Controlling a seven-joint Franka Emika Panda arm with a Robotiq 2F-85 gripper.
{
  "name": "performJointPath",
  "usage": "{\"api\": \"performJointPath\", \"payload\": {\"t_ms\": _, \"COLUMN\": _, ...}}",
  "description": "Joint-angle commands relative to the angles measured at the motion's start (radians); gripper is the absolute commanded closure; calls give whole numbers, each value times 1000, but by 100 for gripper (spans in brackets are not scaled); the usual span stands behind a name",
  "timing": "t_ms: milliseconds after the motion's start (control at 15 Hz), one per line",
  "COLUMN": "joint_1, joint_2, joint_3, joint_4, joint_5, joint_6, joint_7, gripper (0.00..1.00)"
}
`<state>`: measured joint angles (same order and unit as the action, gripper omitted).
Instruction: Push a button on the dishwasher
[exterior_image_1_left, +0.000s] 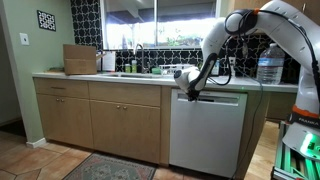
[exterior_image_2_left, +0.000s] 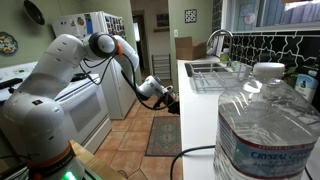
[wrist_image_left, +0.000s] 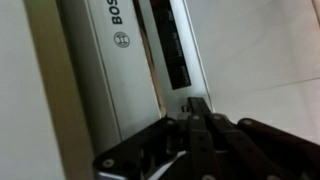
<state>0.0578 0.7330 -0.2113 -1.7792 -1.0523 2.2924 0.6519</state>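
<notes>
Reaching in from the side, arm puts the gripper (exterior_image_1_left: 188, 93) at the top of the dishwasher (exterior_image_1_left: 208, 135), at the corner next to the tan cabinets (exterior_image_1_left: 100, 120). Dishwasher is the tall silver-white front under the counter. Its control strip (exterior_image_1_left: 215, 98) runs flat across the dishwasher's top edge, long axis horizontal.

In an exterior view the gripper (exterior_image_2_left: 168, 98) points straight at the dishwasher's face from out in the room. The front itself is near edge-on there and hard to make out.

Wrist view: control strip (wrist_image_left: 120, 70) fills the frame on a slant, brand lettering (wrist_image_left: 115, 12) on it. A dark narrow button window (wrist_image_left: 172, 50) sits along the strip, same long axis as the strip.

Gripper (wrist_image_left: 198, 108) comes in from the bottom, fingers (wrist_image_left: 205, 125) pressed together, no gap seen, nothing held. So a poke with the closed tips, not a grasp.

Key relation: the button window lies straight ahead of the tips and stretches away from them along the strip. The tips sit right at its near end. Cannot tell if they touch the dishwasher's surface or hang just off it.

Judgement: the press still looks not done, or barely begun. Next move likely needs a short push into the dishwasher's face, maybe a small slide along the strip to land on a button. Individual buttons too blurred to pick out.
</notes>
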Motion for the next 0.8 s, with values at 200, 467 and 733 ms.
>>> {"api": "performJointPath", "payload": {"t_ms": 200, "joint_1": -44, "joint_2": 56, "joint_3": -22, "joint_4": 64, "joint_5": -93, "joint_6": 40, "joint_7": 18, "gripper": 100}}
{"api": "performJointPath", "payload": {"t_ms": 467, "joint_1": -46, "joint_2": 65, "joint_3": -21, "joint_4": 69, "joint_5": -116, "joint_6": 36, "joint_7": 31, "gripper": 100}}
{"api": "performJointPath", "payload": {"t_ms": 733, "joint_1": -54, "joint_2": 69, "joint_3": -21, "joint_4": 74, "joint_5": -119, "joint_6": 41, "joint_7": 41, "gripper": 100}}
